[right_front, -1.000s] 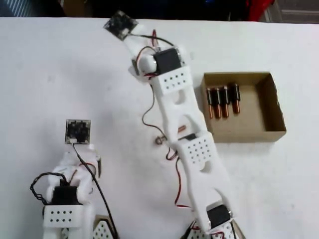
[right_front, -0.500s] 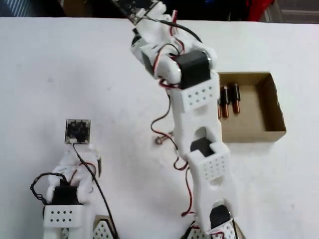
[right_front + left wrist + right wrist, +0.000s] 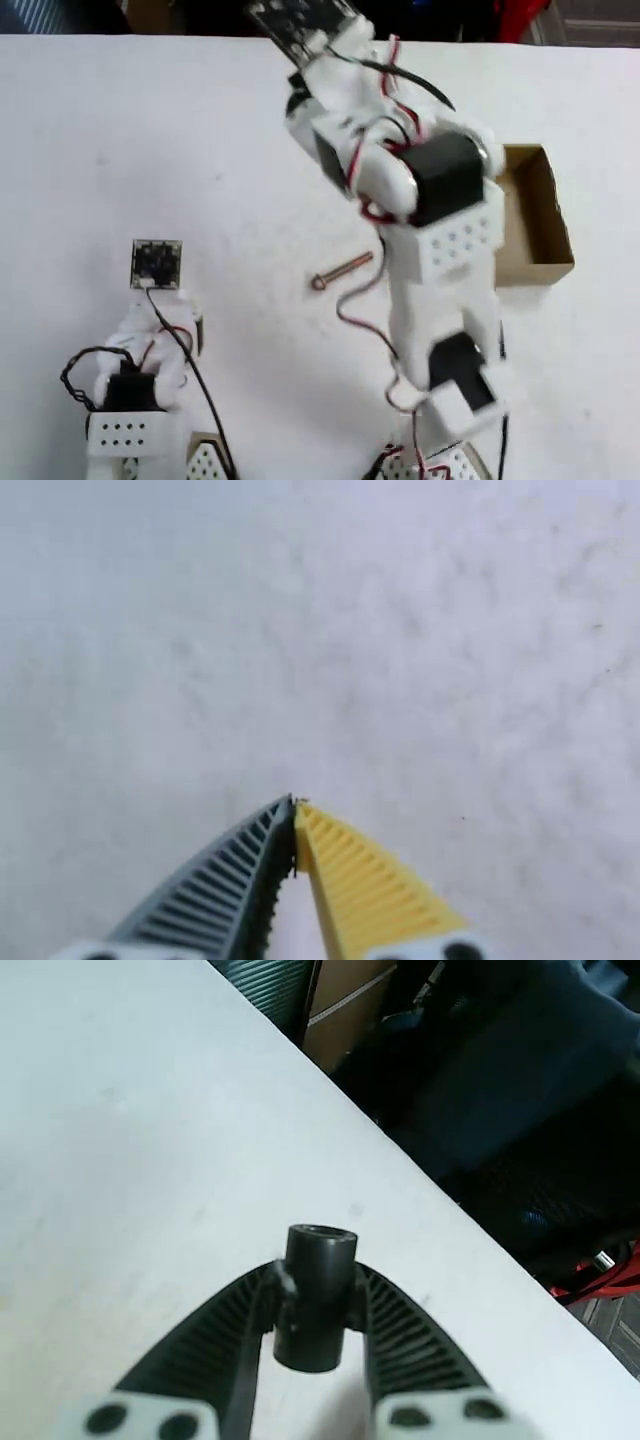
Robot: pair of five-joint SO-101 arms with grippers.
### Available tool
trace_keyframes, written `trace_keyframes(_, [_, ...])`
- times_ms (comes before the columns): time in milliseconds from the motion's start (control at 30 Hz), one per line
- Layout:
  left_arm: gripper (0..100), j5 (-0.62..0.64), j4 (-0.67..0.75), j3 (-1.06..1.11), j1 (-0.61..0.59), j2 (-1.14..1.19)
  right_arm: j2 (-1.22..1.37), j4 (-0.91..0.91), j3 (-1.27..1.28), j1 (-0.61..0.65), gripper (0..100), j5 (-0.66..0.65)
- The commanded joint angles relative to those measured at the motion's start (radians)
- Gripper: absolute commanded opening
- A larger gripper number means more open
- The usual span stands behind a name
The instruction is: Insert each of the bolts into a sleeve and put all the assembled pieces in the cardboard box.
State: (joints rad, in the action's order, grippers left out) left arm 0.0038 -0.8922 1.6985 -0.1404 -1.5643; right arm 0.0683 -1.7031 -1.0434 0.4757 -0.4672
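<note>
Right gripper (image 3: pixel 318 1272) clamped on a black cylindrical sleeve (image 3: pixel 318 1310), above the white tabletop (image 3: pixel 120 1140) near its far edge.
The sleeve sits between the black ribbed fingers, its open end pointing past the fingertips. Left gripper (image 3: pixel 293 815) has its grey and yellow fingers pressed together over the tabletop. In the high view a copper-coloured bolt (image 3: pixel 343 270) lies flat on the tabletop between the two arms, apart from the brown cardboard box (image 3: pixel 545 215), whose left part the right arm covers.
</note>
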Motion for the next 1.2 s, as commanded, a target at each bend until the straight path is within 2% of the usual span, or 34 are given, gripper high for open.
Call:
trace_keyframes(0, [2,-0.006,0.017,-0.006,0.001,-0.008,-0.177,-0.024,0.141,0.012,1.7,0.008])
trace_keyframes(233, [2,-0.003,0.015,-0.006,0.001,-0.008,-0.412,-0.016,0.512,0.007,2.0,0.002])
trace_keyframes(433, [2,-0.003,0.015,-0.006,0.001,-0.008,-0.568,0.059,0.810,0.005,2.1,0.002])
trace_keyframes(767, [2,-0.003,0.014,-0.005,0.001,-0.008,-0.786,0.308,1.309,0.005,2.1,0.000])
trace_keyframes(1033, [2,-0.002,0.014,-0.005,0.001,-0.008,-0.832,0.492,1.659,0.004,2.1,-0.002])
trace_keyframes(1167, [2,-0.002,0.014,-0.005,0.001,-0.008,-0.832,0.628,1.815,0.004,2.1,-0.083])
